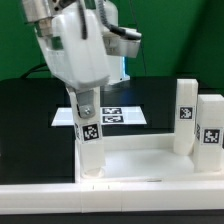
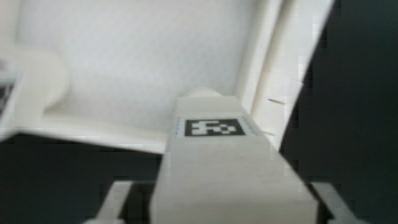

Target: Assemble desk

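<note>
The white desk tabletop (image 1: pixel 140 160) lies flat at the front, rim up. A white square leg (image 1: pixel 91 140) with a black-and-white tag stands nearly upright at the tabletop's corner on the exterior view's left. My gripper (image 1: pixel 86 106) is shut on the leg's upper end. In the wrist view the leg (image 2: pixel 222 165) fills the space between my fingers (image 2: pixel 121 200), its tag facing the camera, with the rimmed tabletop (image 2: pixel 134 105) beyond it. The leg's foot is in or just over a socket. Two more tagged legs (image 1: pixel 184 115) (image 1: pixel 210 122) stand upright on the tabletop's right side.
The marker board (image 1: pixel 118 116) lies flat on the black table surface (image 1: pixel 30 110) behind the tabletop. My white arm (image 1: pixel 75 45) hangs over the left half of the scene. A white edge runs along the front.
</note>
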Tool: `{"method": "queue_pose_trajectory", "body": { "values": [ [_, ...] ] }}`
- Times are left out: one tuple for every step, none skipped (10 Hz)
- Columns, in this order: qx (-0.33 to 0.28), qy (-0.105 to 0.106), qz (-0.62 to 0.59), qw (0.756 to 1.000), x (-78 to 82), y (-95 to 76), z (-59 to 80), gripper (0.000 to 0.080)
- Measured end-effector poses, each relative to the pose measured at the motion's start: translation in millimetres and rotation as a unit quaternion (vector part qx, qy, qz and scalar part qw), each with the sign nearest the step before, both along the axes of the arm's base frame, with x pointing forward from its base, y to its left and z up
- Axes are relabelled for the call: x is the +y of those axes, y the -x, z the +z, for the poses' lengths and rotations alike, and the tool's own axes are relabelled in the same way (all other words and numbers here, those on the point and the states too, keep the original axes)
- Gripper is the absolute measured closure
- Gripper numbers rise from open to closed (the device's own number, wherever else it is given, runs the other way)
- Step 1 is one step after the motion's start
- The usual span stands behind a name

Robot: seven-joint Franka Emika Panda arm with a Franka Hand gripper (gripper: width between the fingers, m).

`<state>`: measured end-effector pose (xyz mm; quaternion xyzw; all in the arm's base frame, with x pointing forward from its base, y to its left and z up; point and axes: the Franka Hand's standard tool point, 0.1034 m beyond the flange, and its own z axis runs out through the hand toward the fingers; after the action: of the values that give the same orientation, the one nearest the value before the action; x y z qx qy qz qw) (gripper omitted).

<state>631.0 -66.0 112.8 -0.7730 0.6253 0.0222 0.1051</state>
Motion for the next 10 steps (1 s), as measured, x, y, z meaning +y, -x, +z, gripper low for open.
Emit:
{"method": "queue_pose_trajectory", "body": {
  "values": [
    [0.008, -0.007, -0.045, 0.999, -0.1, -0.2, 0.0, 0.0507],
    [0.014, -0.01, -0.078, 0.997, 1.5, -0.4, -0.4, 0.0507],
    [0.014, -0.01, -0.077, 0.997, 1.5, -0.4, -0.4, 0.0507],
    [0.011, -0.008, -0.058, 0.998, 1.7, -0.3, -0.7, 0.0507],
    [0.011, -0.007, -0.052, 0.999, 1.9, -0.1, -1.1, 0.033],
    [-0.009, 0.008, 0.085, 0.996, 1.9, 0.9, -2.7, 0.0212],
    [-0.023, 0.014, 0.181, 0.983, 3.4, 3.1, -3.6, 0.0212],
    [-0.029, 0.021, 0.19, 0.981, 8.4, 4.8, -2.5, 0.0163],
    [-0.037, 0.025, 0.235, 0.971, 8.2, 5.0, -3.4, 0.0154],
    [-0.042, 0.027, 0.265, 0.963, 6.5, 5.0, -4.0, 0.0154]
  ]
}}
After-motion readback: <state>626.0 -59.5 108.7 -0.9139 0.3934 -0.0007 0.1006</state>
